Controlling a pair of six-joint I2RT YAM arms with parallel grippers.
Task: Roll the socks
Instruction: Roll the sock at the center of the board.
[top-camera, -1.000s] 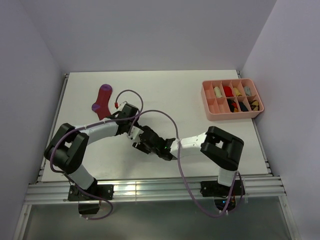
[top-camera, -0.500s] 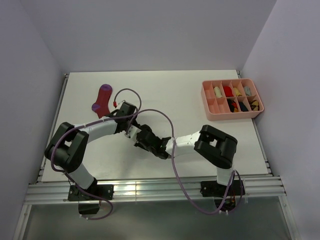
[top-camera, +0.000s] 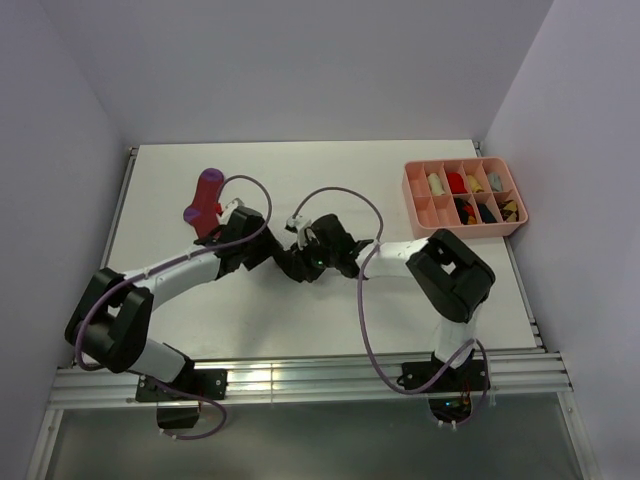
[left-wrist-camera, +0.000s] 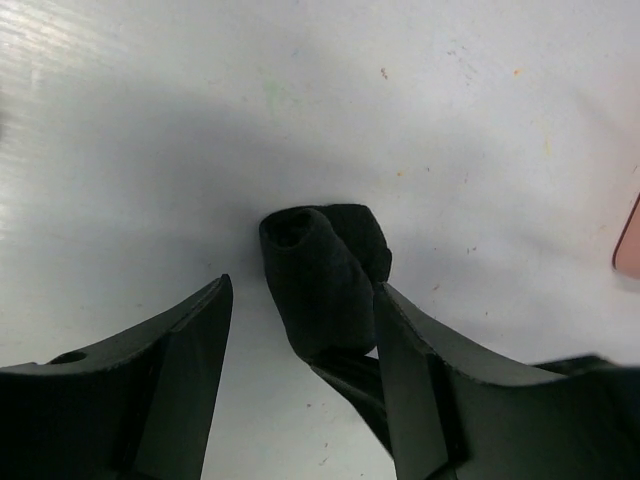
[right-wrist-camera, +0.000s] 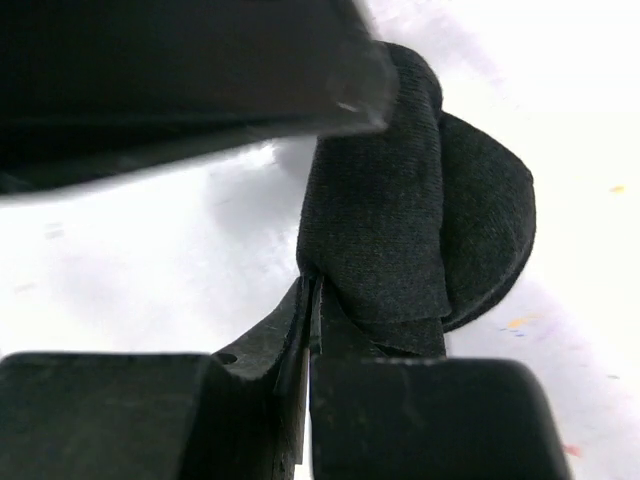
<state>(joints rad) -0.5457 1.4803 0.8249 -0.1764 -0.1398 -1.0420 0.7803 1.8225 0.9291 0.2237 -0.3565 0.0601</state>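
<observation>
A black sock (left-wrist-camera: 322, 272), rolled into a short tube, lies on the white table between my two grippers. My left gripper (left-wrist-camera: 302, 290) is open, with one finger on each side of the roll and the right finger close against it. My right gripper (right-wrist-camera: 312, 295) is shut on the black sock (right-wrist-camera: 400, 220), pinching a fold of fabric at the roll's lower edge. From above, the left gripper (top-camera: 268, 252) and right gripper (top-camera: 300, 263) meet over the table's middle. A magenta sock (top-camera: 205, 200) with a purple toe and heel lies flat at the back left. The cream sock is in the pink tray at the back right.
A pink compartment tray (top-camera: 420, 226) holding several rolled socks stands at the back right. Purple cables (top-camera: 335, 192) loop over both arms. White walls close the table on the left, back and right.
My left gripper has opened and let go of the black roll. The right gripper closed on the sock. Both grippers stayed over the table's middle.
</observation>
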